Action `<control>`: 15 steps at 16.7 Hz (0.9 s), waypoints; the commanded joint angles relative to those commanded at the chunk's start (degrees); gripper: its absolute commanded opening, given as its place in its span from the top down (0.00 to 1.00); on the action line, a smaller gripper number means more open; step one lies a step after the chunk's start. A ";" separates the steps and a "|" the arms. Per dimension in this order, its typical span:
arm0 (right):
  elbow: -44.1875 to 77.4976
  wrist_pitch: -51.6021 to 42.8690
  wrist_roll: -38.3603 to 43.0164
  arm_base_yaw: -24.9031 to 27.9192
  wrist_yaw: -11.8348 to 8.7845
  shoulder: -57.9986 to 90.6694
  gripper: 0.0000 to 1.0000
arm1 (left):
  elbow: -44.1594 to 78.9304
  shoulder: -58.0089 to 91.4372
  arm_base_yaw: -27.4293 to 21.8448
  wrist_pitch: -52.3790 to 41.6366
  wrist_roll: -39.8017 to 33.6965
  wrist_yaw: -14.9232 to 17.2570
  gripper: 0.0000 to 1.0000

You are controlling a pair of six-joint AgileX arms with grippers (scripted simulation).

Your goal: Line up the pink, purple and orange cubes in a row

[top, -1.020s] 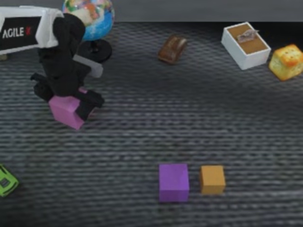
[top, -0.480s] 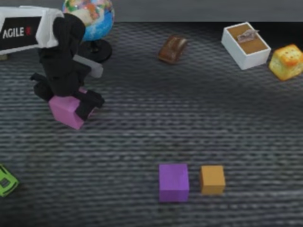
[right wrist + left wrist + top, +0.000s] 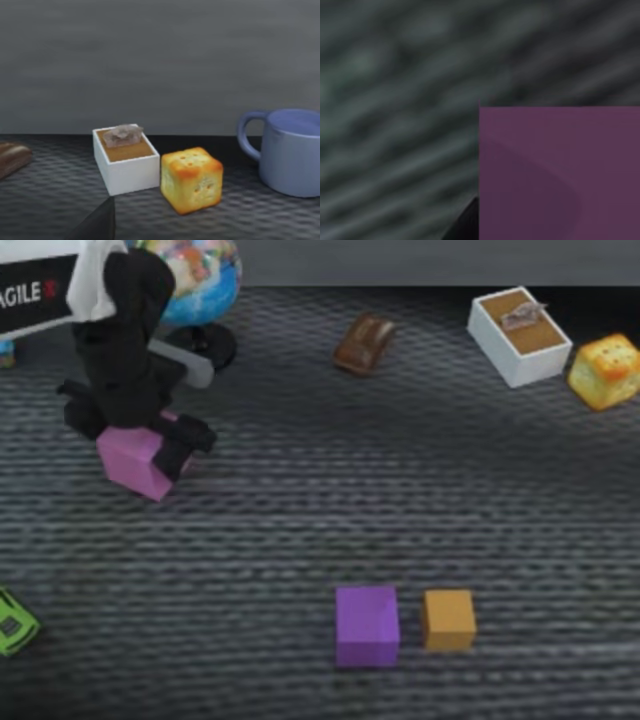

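Caught this one mid pick-up, first real step as far as could be judged. Found the left gripper (image 3: 135, 425) way off to the upper left of the purple cube (image 3: 367, 626), fingers (image 3: 188, 436) clamped either side of the pink cube (image 3: 128, 464). Saw that same pink cube filling a good chunk of the left wrist view (image 3: 560, 175), so pretty clearly gripped. Couldn't say whether it had cleared the mat or not.

Moving right: had the purple cube sitting square with the orange cube (image 3: 448, 619) just beside it on its right, small gap, apart and not touching. So two thirds of the row looked done already.

Reckoned the next move called for hauling pink down and across to the free left side of the purple cube, squaring it up, setting it down level with the other two.

Right arm: nowhere in the top view, parked somewhere off its near right side. Nothing in its grip.
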 joint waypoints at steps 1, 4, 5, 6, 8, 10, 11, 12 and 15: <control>0.00 0.00 0.00 0.00 0.00 0.00 0.00 | 1.33 -0.67 0.18 -2.36 -0.04 0.00 1.00; 0.00 0.00 0.00 0.00 0.00 0.00 0.00 | 4.91 -2.57 0.47 -8.07 0.08 0.00 1.00; 0.00 0.00 0.00 0.00 0.00 0.00 0.00 | 5.49 -3.04 0.52 -8.83 0.10 0.00 1.00; 0.00 0.00 0.00 0.00 0.00 0.00 0.00 | 5.62 -3.17 0.53 -8.99 0.11 0.00 1.00; 0.00 0.00 0.00 0.00 0.00 0.00 0.00 | 5.62 -3.17 0.53 -8.99 0.11 0.00 1.00; 0.00 0.00 0.00 0.00 0.00 0.00 0.00 | 5.44 -3.03 0.12 -8.85 0.08 -0.02 1.00; 0.00 0.00 0.00 0.00 0.00 0.00 0.00 | 5.05 -3.34 -0.27 -8.77 -0.57 -0.03 1.00; 0.00 0.00 0.00 0.00 0.00 0.00 0.00 | 4.26 -3.96 -1.03 -8.61 -1.88 -0.06 1.00; 0.00 0.00 0.00 0.00 0.00 0.00 0.00 | -0.31 -7.55 -4.78 -7.66 -9.28 -0.18 1.00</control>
